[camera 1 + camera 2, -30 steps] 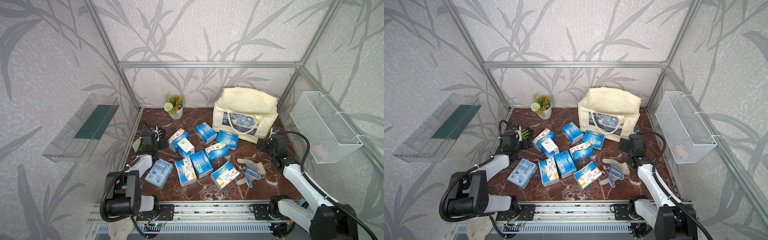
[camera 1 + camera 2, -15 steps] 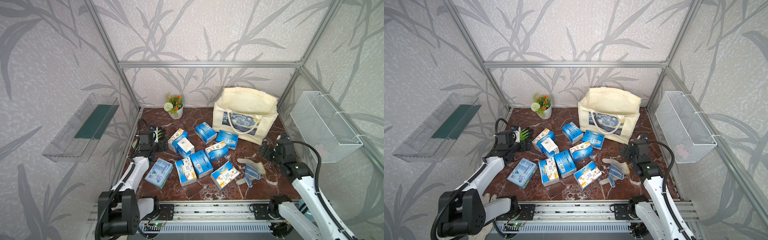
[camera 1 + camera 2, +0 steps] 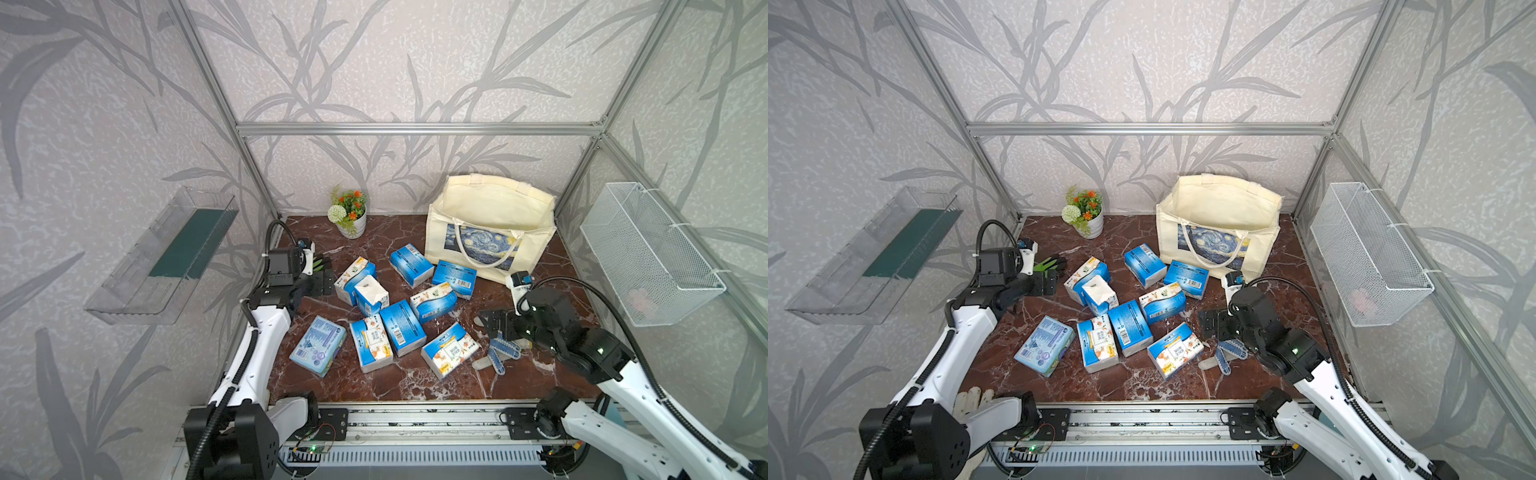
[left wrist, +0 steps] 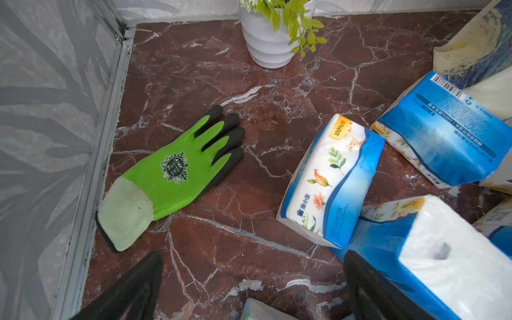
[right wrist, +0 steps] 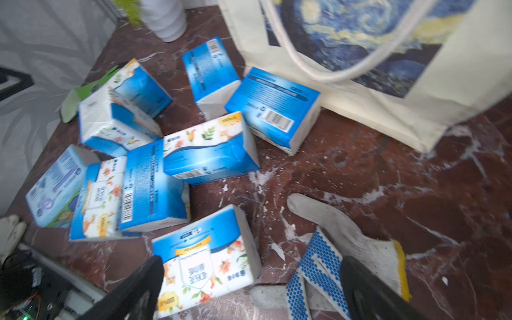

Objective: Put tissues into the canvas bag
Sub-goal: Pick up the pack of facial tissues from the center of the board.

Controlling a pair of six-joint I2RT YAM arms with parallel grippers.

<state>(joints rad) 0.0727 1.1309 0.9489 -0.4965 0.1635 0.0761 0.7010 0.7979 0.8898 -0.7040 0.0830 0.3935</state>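
Progress looks nil: the canvas bag (image 3: 498, 208) stands open at the back right of the tabletop (image 3: 536, 378), nothing seen inside, and all visible tissues (image 3: 402, 327) lie scattered in front of it. The left claw (image 3: 324, 279) and right claw (image 3: 492, 324) both gape empty above the dark red marble, which leaf-patterned walls (image 3: 415, 62) enclose.

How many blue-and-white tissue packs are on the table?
9 plastic-wrapped tissue packs: two before the cream canvas bag; two near the left gripper; four cluster mid-table; one paler blue pack beside the left arm. Others might hide inside the bag.
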